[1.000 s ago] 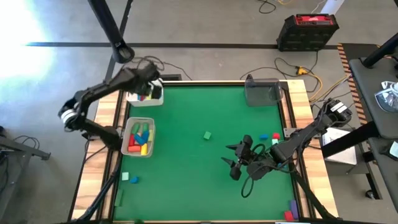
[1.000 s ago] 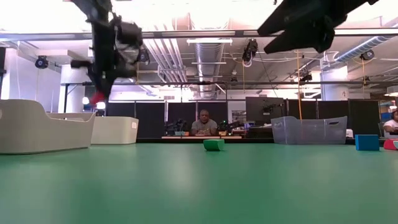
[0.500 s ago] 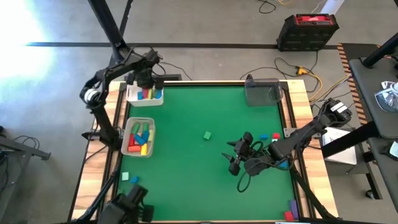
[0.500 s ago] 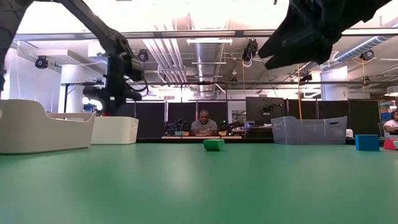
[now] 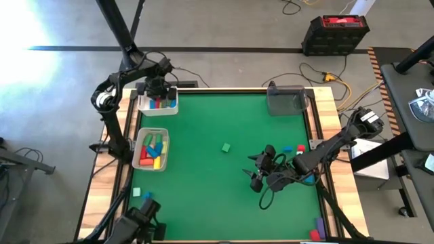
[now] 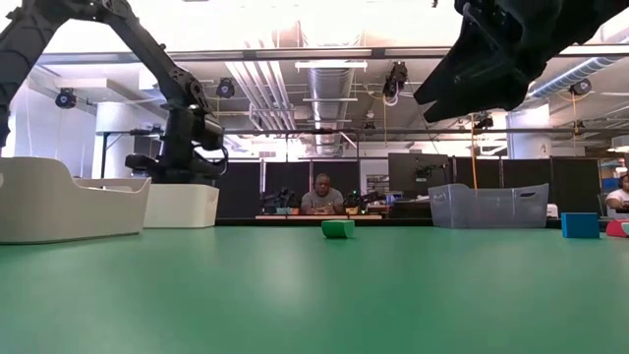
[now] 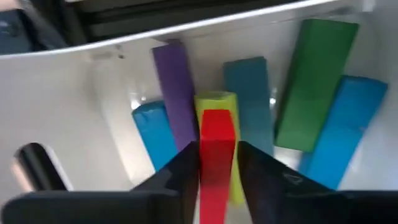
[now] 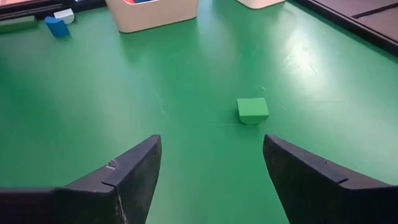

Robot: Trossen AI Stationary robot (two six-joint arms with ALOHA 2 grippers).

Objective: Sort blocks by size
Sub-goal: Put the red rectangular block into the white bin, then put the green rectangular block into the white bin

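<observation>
High view: left gripper (image 5: 158, 87) over the far white tray (image 5: 145, 107); right gripper (image 5: 256, 173) hangs mid-table near the green cube (image 5: 225, 146).
Left wrist view: fingers pinch a red bar (image 7: 216, 155) above the long blocks (image 7: 311, 81); released crooked, it could jam.
Right wrist view: fingers spread wide, empty.

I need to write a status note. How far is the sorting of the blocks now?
Partly done. Two white trays already hold blocks: the far tray has long bars and the nearer tray shorter ones. In hand: the left claw holds a red bar above the far tray. Left: the green cube in front of the open right claw, and loose blocks near the right edge and near corners.
</observation>
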